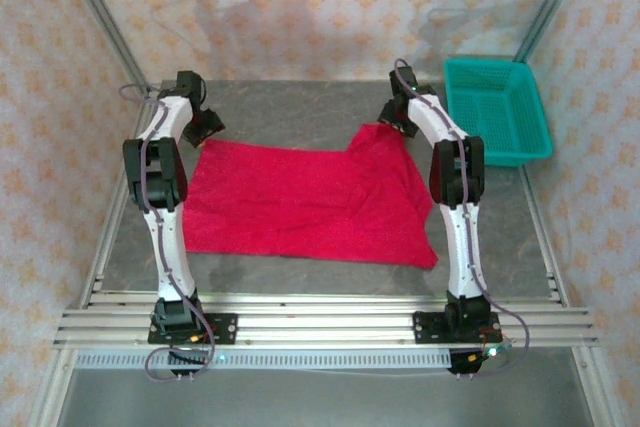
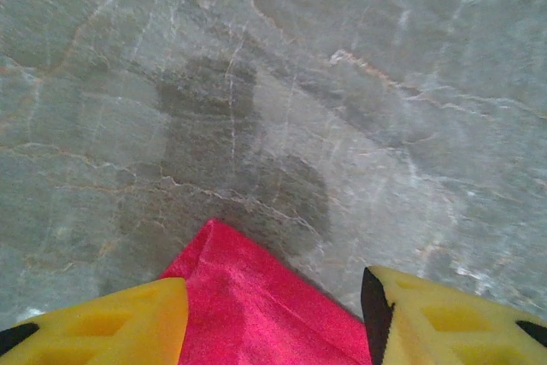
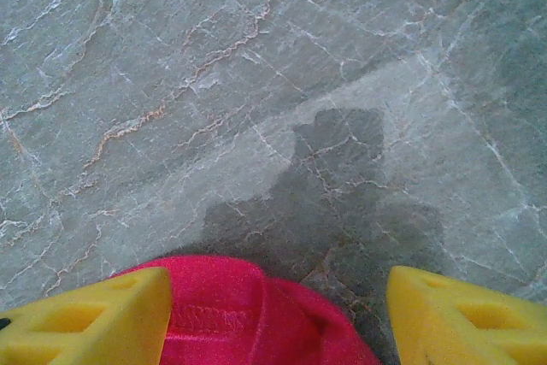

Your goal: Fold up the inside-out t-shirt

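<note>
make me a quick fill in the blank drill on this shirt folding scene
1. The t-shirt lying on the table is ____ in colour.
2. The basket stands to the ____ of the t-shirt, off the cloth.
3. The left hand has ____ fingers.
4. In the right wrist view, the t-shirt's edge lies ____ the two fingers of the right hand.
Missing words: red; right; yellow; between.
</note>
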Motion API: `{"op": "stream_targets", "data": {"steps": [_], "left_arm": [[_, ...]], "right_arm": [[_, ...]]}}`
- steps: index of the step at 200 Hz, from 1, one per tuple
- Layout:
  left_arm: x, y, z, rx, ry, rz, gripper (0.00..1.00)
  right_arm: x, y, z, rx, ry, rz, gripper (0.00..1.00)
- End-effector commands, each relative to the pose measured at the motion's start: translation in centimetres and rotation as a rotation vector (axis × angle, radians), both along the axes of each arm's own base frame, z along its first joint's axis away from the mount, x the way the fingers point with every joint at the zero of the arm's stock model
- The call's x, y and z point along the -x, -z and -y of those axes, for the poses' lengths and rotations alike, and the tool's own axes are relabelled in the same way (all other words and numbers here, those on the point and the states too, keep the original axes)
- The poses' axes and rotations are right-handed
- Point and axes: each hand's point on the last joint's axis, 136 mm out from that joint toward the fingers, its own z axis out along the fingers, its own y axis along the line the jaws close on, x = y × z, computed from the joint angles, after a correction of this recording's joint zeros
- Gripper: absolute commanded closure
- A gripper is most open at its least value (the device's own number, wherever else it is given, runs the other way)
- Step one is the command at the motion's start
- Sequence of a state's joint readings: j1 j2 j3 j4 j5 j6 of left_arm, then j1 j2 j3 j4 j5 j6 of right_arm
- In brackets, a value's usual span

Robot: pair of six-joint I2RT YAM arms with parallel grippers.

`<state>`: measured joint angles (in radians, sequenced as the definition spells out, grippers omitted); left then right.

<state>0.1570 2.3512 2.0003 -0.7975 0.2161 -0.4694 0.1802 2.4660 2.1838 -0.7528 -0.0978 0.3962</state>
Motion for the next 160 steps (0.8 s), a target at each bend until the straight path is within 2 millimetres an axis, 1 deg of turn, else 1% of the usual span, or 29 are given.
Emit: {"op": "stream_targets", "data": {"steps": [1, 16, 32, 42, 56, 65, 81, 94, 99, 103, 108, 121, 136, 160], "left_arm": [[0.7, 1.7, 0.0, -0.01, 0.002, -0.062, 0.45], [0.8, 1.8, -0.2, -0.018, 0.001, -0.064, 0.45], [0.9, 2.1, -0.4, -0.026, -0.002, -0.074, 0.49], [0.9, 2.5, -0.4, -0.027, -0.002, -0.08, 0.57], [1.0, 2.9, -0.3, -0.02, -0.001, -0.093, 0.75], [1.0, 3.0, -0.3, -0.019, -0.001, -0.096, 0.83], [0.9, 2.7, -0.4, -0.019, -0.003, -0.092, 0.94], [0.8, 2.1, -0.4, -0.021, -0.003, -0.084, 1.0], [0.7, 1.8, -0.4, -0.021, -0.003, -0.078, 1.0], [0.6, 1.6, -0.4, -0.021, -0.002, -0.074, 1.0], [0.5, 1.3, -0.4, -0.021, -0.001, -0.07, 1.0], [0.3, 0.5, -0.4, -0.02, -0.001, -0.055, 1.0], [0.0, -0.7, -0.3, -0.015, 0.001, -0.037, 1.0], [0.0, -2.6, 0.0, -0.009, 0.004, -0.007, 1.0]], "right_arm": [[0.2, 0.4, -0.1, 0.01, -0.025, -0.026, 0.32], [-0.1, 0.4, -0.5, -0.003, -0.034, -0.016, 0.31], [-0.4, 0.7, -0.6, -0.009, -0.035, -0.018, 0.31], [-0.6, 0.9, -0.6, -0.01, -0.038, -0.021, 0.31], [-0.7, 1.5, -0.7, -0.015, -0.042, -0.03, 0.33], [-0.9, 2.0, -0.8, -0.023, -0.048, -0.037, 0.35], [-1.3, 2.5, -1.2, -0.04, -0.071, -0.04, 0.37], [-1.7, 2.6, -1.4, -0.044, -0.087, -0.041, 0.46], [-1.8, 2.6, -1.4, -0.043, -0.089, -0.041, 0.54], [-1.9, 2.6, -1.5, -0.046, -0.092, -0.04, 0.65], [-2.0, 2.4, -1.7, -0.052, -0.096, -0.037, 0.75], [-2.5, 1.5, -2.3, -0.078, -0.114, -0.011, 0.9], [-3.0, -0.5, -2.8, -0.106, -0.132, 0.03, 1.0], [-3.1, -4.9, -3.6, -0.147, -0.155, 0.098, 1.0]]}}
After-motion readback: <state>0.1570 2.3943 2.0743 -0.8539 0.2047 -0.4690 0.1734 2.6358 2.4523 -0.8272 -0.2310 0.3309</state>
